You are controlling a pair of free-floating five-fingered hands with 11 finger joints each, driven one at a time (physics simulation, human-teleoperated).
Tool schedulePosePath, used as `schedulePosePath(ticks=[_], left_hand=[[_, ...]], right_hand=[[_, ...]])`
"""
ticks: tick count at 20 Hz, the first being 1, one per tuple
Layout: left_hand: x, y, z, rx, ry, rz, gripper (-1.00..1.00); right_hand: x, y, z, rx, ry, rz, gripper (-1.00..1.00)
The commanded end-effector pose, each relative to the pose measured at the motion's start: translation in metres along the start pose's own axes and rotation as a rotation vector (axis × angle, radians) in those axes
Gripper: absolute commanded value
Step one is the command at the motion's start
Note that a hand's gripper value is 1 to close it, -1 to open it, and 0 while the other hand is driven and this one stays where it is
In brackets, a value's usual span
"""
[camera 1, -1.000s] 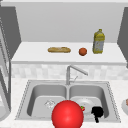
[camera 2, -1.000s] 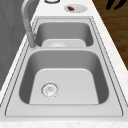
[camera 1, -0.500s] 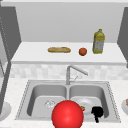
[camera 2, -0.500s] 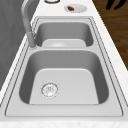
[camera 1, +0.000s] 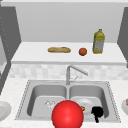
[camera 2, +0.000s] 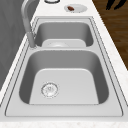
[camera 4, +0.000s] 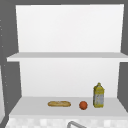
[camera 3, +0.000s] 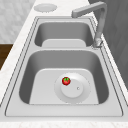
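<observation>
right hand [camera 1: 97,112] over floor in front of counter, grip unclear, away from strawberry [camera 1: 82,108] on plate [camera 3: 85,92], red ball [camera 1: 67,114] beside

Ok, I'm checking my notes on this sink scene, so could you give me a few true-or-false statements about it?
1. The small red fruit lies on a plate in the right basin. True.
2. The yellow bottle stands left of the bread loaf. False: it stands at the right, beyond the round orange fruit.
3. A plate lies in the left basin. False: its floor shows just the drain.
4. The right hand is out in front of the counter, away from the plate. True.
</observation>
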Motion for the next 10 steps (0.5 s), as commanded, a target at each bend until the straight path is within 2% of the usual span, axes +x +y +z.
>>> schedulePosePath(ticks=[1, 8, 10], left_hand=[[-0.006, 0.016, 0.037, 0.001, 0.026, 0.033, 1.00], [-0.017, 0.048, 0.047, 0.022, 0.009, 0.103, 1.00], [-0.009, 0.061, 0.037, 0.069, -0.017, 0.107, 1.00]], right_hand=[[0.000, 0.000, 0.000, 0.000, 0.000, 0.000, 0.00], [0.000, 0.000, 0.000, 0.000, 0.000, 0.000, 0.00], [0.000, 0.000, 0.000, 0.000, 0.000, 0.000, 0.00]])
